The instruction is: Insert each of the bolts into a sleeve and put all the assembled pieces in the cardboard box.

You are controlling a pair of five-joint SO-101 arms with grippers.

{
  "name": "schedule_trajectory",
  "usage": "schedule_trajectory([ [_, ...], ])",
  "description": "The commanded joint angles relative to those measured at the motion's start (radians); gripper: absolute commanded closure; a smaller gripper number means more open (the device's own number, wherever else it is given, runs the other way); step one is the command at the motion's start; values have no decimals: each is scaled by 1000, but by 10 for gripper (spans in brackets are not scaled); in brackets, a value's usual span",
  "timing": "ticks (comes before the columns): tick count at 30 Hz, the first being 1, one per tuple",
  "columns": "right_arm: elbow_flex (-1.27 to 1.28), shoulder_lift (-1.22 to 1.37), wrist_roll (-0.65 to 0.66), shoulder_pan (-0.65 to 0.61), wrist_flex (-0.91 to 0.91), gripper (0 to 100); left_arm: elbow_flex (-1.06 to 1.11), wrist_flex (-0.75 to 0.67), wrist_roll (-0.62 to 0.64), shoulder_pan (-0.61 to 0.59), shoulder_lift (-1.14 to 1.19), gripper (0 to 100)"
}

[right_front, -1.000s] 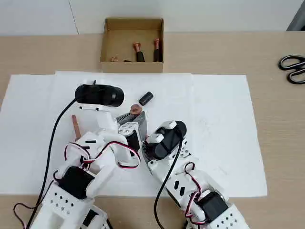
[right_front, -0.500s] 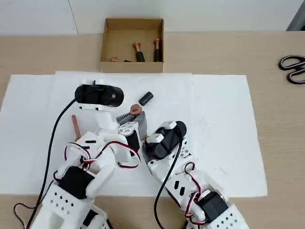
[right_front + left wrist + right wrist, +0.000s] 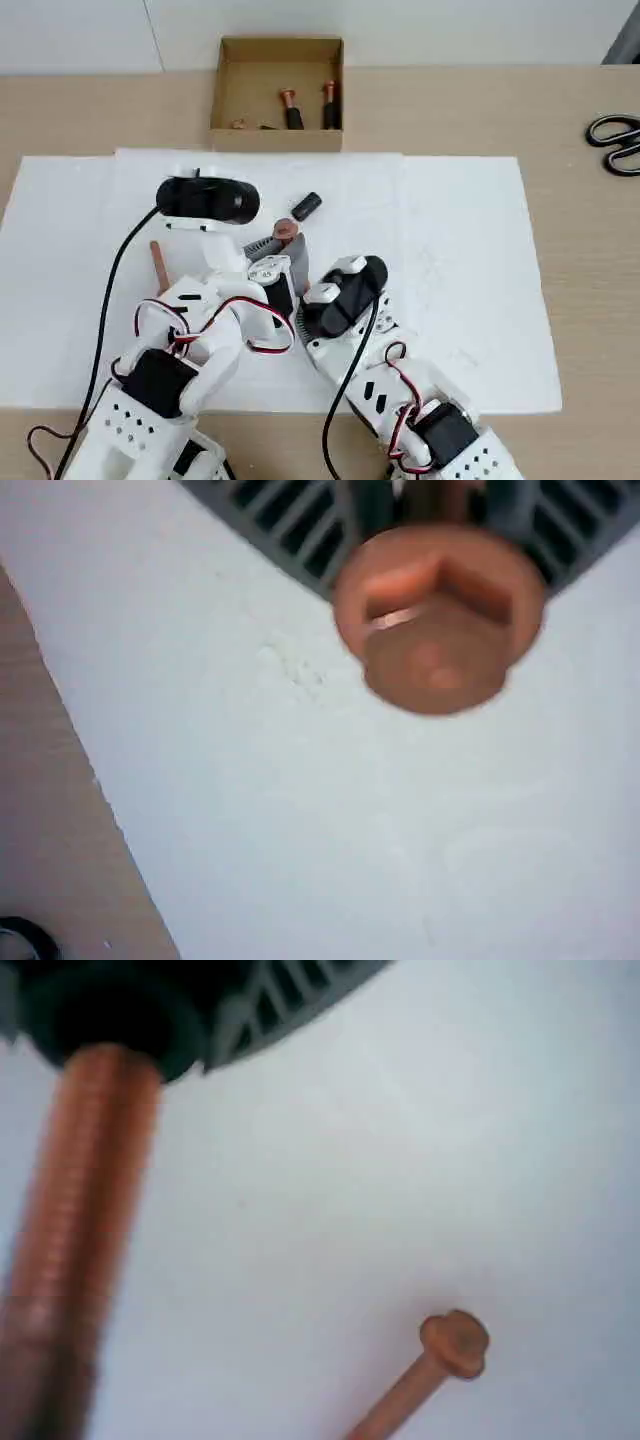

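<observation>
Looking down, we are finding the left gripper (image 3: 282, 240) pinching a copper bolt (image 3: 285, 229) near a loose sleeve (image 3: 306, 206). Its wrist view: jaws clamping behind the hex head (image 3: 438, 620). Right wrist: the right gripper (image 3: 150, 1005) is pinching a second sleeve (image 3: 100, 1010) over the threads (image 3: 80, 1240). We are judging both rigid, light; bolt grip near the head.

Both arms crowd the paper's (image 3: 460, 280) near middle, left gripper (image 3: 435, 500) clamped on a bolt (image 3: 437, 620), right gripper (image 3: 130, 1000) on a sleeve (image 3: 95, 1020). A loose sleeve (image 3: 306, 206) lies between them and the cardboard box (image 3: 275, 141), a spare bolt (image 3: 157, 265) beside the left arm (image 3: 200, 330). Rightward the paper lies open.
</observation>
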Motion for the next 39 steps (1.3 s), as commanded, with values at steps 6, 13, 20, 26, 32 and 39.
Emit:
schedule_trajectory([
  [6,-34,-19,8,-10,-28,995,1,-32,2,8,-26,994],
  [13,-34,-19,8,-8,-28,995,5,-29,0,6,-28,994],
  [20,-34,-19,8,-7,-28,995,5,-28,-34,-2,-31,994],
  [26,-34,-19,9,-7,-28,995,5,0,-32,6,-31,994],
  [32,-34,-19,9,-7,-28,995,7,12,-32,6,-31,994],
  [39,-35,-21,9,25,-28,995,7,34,-32,6,-31,994],
])
